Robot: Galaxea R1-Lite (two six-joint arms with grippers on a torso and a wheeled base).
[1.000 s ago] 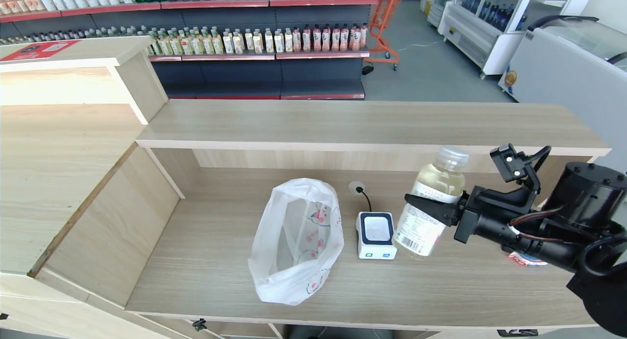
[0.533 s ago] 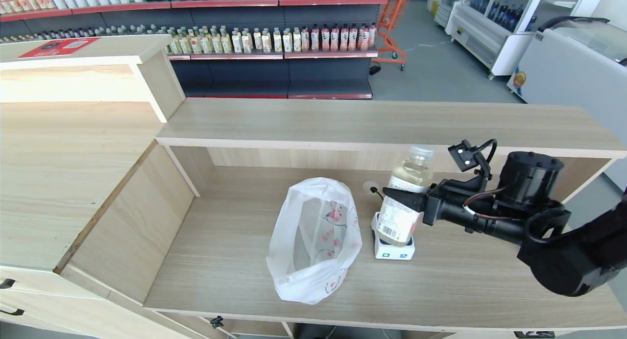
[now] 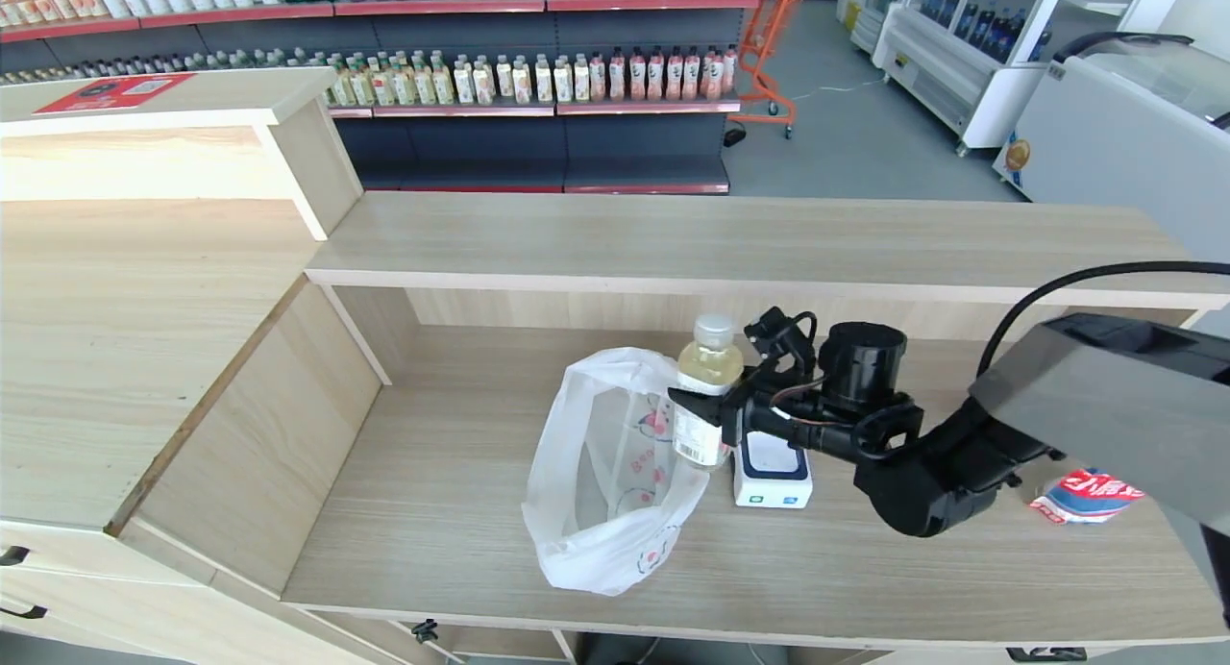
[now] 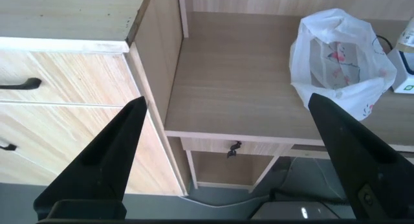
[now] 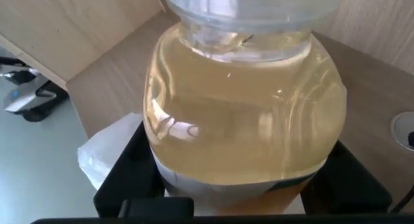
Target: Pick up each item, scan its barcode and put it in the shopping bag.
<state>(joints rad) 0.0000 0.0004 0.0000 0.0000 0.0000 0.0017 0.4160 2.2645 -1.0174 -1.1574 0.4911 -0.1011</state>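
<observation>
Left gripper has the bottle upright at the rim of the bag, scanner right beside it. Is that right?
Not quite. The right gripper has its fingers shut on the bottle, as the head view shows; the left gripper is open and empty. The rest holds: the bottle is upright at the rim of the bag, with the scanner right beside it.

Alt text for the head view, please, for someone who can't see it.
The right hand holds a bottle of pale drink upright at the edge of the open white shopping bag, next to the scanner on a wooden counter.
</observation>
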